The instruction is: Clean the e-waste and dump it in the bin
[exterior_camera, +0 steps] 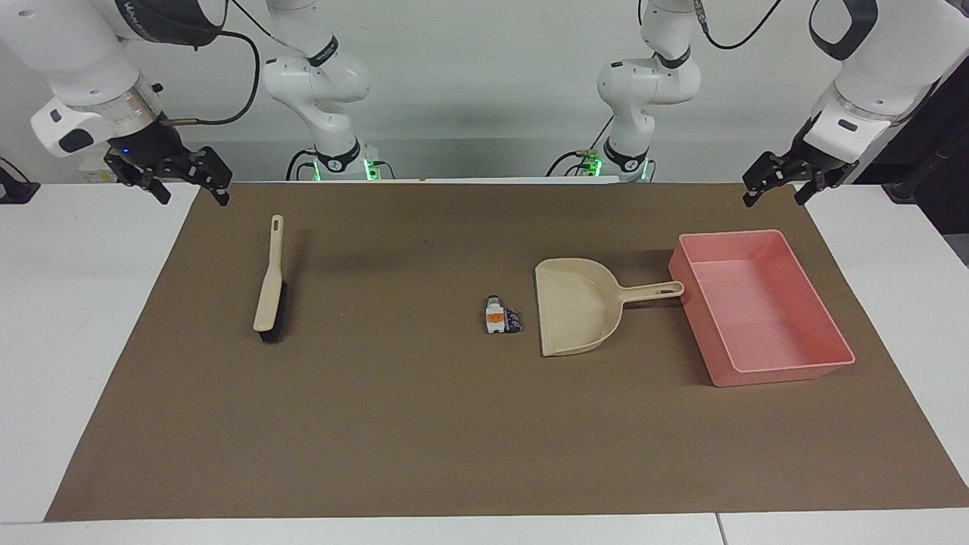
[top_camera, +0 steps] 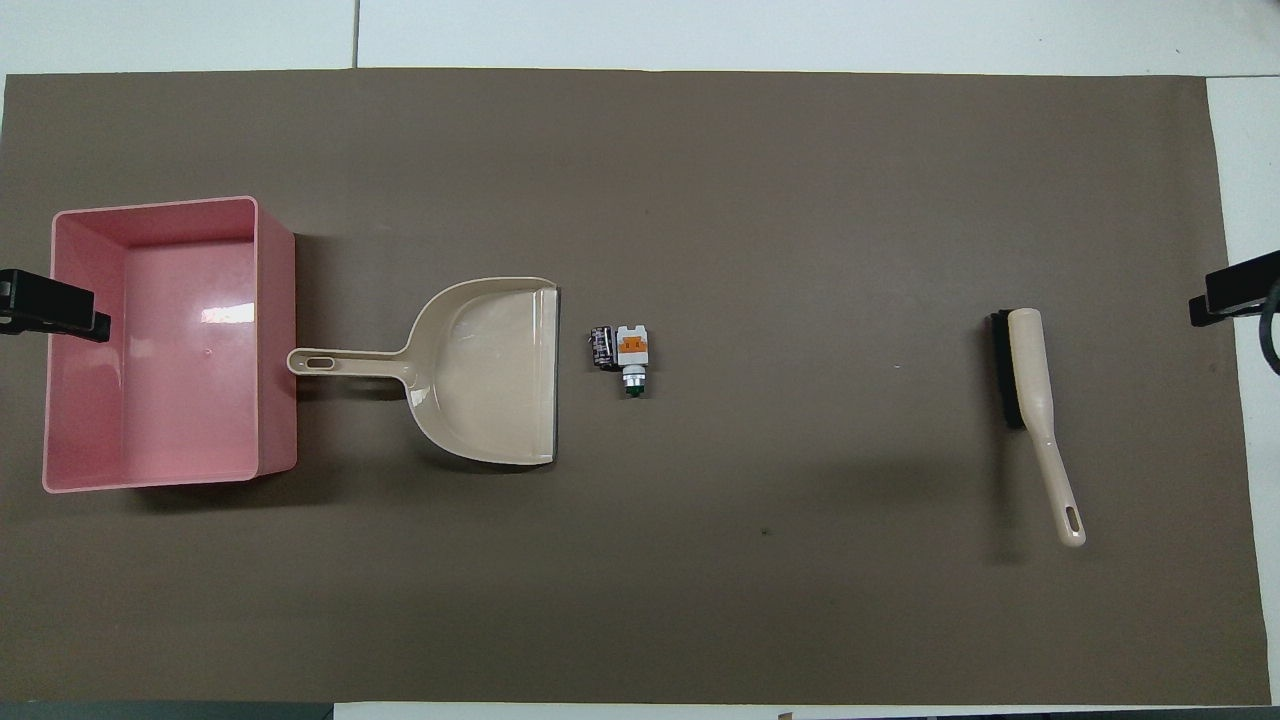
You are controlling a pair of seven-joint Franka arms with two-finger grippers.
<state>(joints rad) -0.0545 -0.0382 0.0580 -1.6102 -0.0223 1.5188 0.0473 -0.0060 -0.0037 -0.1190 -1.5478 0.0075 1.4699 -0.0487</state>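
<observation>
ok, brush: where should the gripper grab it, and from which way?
Likely the brush by its bare handle, mid-length, coming straight down with fingers across its narrow width. It lies flat on the mat, handle end toward the robots, bristles along one side of the head. The right gripper, open, hangs closest.
</observation>
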